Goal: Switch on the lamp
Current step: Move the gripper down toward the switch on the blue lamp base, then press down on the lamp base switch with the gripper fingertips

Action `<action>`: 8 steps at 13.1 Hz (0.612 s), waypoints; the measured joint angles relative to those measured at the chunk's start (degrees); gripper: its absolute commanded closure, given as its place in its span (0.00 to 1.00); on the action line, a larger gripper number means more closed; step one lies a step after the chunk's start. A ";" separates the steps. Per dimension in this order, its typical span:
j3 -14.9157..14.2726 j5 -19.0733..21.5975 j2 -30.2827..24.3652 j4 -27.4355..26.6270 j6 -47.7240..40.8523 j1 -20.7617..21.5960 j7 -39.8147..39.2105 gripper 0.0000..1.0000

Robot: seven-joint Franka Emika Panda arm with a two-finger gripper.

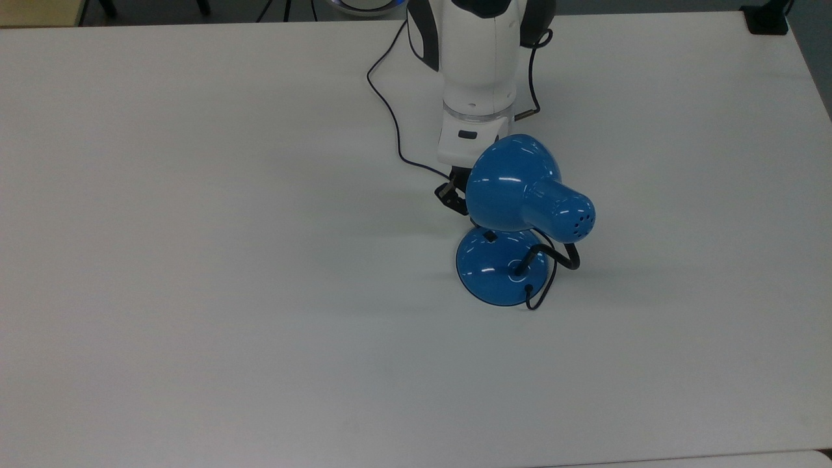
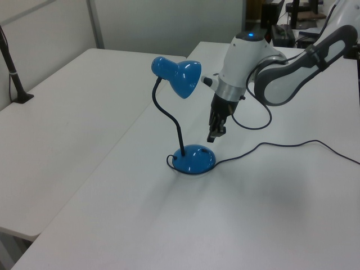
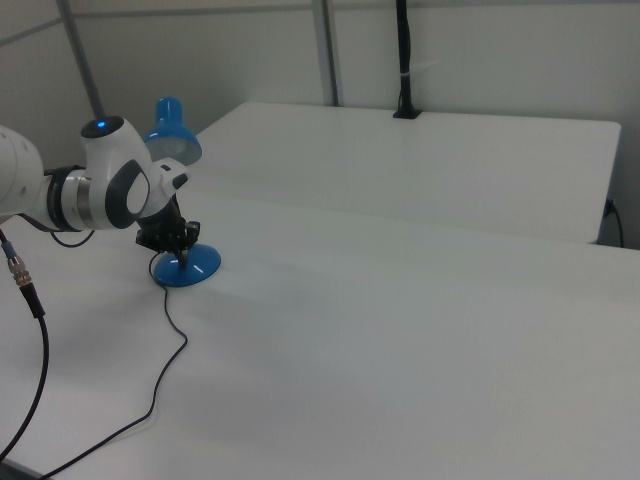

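Top view: white counter [image 1: 195, 292]; the lamp [image 1: 520, 208], glossy blue, stands right of the counter's middle, nearer the far edge than the near one; bell-shaped shade [image 1: 513, 185] with vent holes at its narrow end overhangs the round blue base [image 1: 494, 270]; small black switch [image 1: 491, 236] on the base's far-left part; black gooseneck [image 1: 552, 257] loops off the base's right side; black cord [image 1: 390, 123] runs from under the shade toward the far edge. White arm [image 1: 481, 65] reaches in from the far edge; the tool [image 1: 455, 195] is largely hidden behind the shade, a black corner showing just left of it, near the switch. Left view: lamp [image 2: 183, 121] upright near the counter's [image 2: 253, 225] left edge, shade [image 2: 179, 76] high on the curved neck, base [image 2: 194, 159] on the surface, cord [image 2: 281, 145] trailing toward the left view's right. The tool [image 2: 215, 130] points down, its tip just above the base's right side; whether it touches cannot be told; its two black fingers appear pressed together. Right view: lamp [image 3: 180, 200] near the counter's [image 3: 420, 350] left part, base [image 3: 188, 268] flat on the surface, shade [image 3: 172, 125] above the arm; the tool [image 3: 178, 245] is directly over the base; cord [image 3: 165, 370] runs toward the near edge
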 measured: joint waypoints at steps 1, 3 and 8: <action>0.11 0.00 0.60 0.01 1.54 0.00 -0.43 1.00; 0.62 0.00 1.26 0.09 3.33 -0.02 -0.83 1.00; 1.46 0.00 2.58 0.19 4.82 -0.02 -0.94 1.00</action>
